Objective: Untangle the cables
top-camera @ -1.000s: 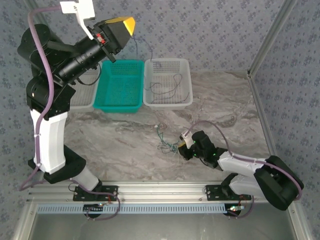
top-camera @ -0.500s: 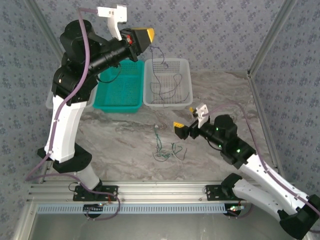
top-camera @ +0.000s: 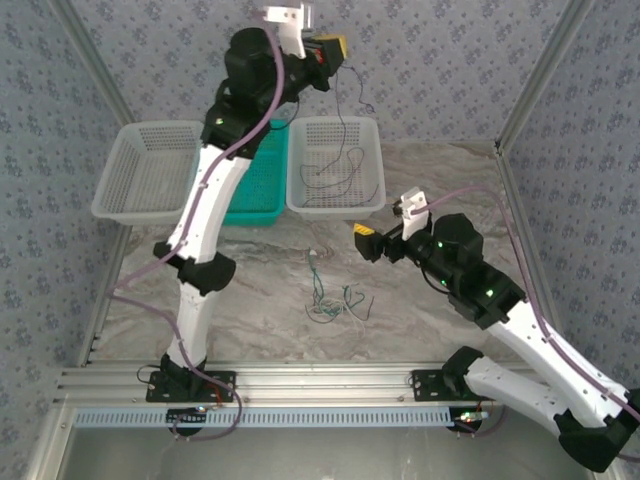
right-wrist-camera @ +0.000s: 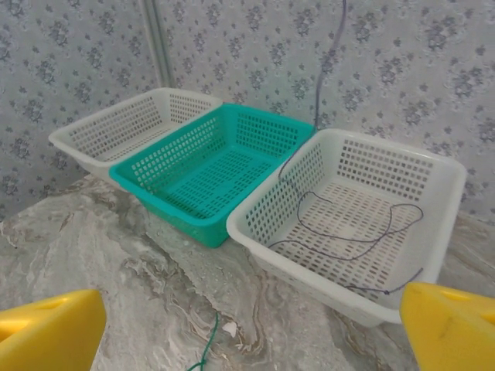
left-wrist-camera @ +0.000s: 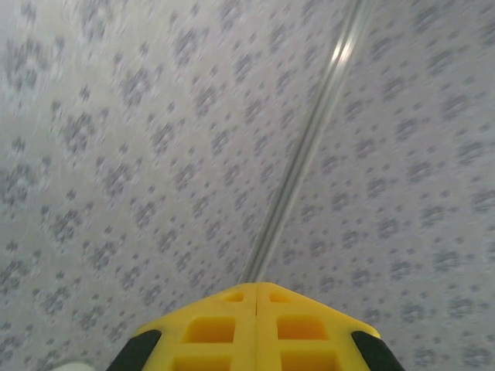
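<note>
while the left claw (top-camera: 337, 50) pinches a dark cable (top-camera: 337, 110), the right claw (top-camera: 362, 243) gapes near green cables (top-camera: 326, 300).

The table (top-camera: 250, 270) has a grey-veined marble look, smooth with a faint sheen. The white basket at upper left (top-camera: 140, 175), the teal basket (right-wrist-camera: 209, 174) and the white basket at upper centre (top-camera: 372, 190) are perforated moulded plastic, slightly glossy. The dark cable (right-wrist-camera: 331, 54) is thin wire in a dull coat. The yellow fingers (left-wrist-camera: 224, 332) of the left hand (left-wrist-camera: 257, 287) are matt plastic. The frame rail along the bottom (top-camera: 320, 383) is brushed metal.
</note>
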